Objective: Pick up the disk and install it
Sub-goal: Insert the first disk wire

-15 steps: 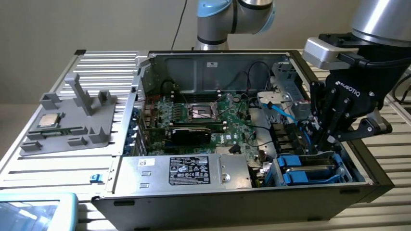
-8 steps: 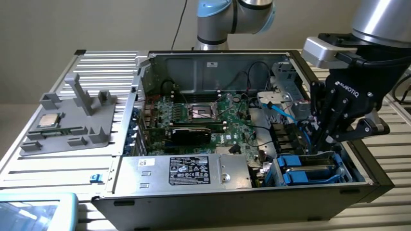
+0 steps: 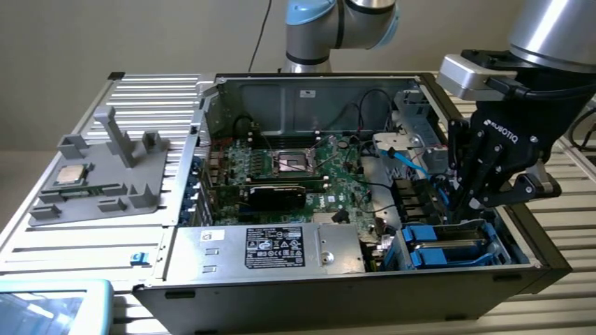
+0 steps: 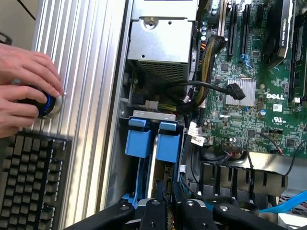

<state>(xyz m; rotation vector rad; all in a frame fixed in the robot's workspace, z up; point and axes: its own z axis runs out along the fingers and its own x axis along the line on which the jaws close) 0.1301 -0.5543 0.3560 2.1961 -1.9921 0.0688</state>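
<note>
Expect bright, even light in both views, probably from overhead. Note pale glare on the ribbed table (image 4: 81, 72) and on the arm (image 3: 559, 28) shell. Inside the case (image 3: 308, 94) you get soft shadow, deepest around the drive bay (image 3: 403, 246), where the gripper (image 4: 168, 196) reads near black.

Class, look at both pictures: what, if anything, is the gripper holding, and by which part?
It cannot be told. The gripper is down at the blue-framed disk in the drive bay, but any grip on it is hidden.
</note>
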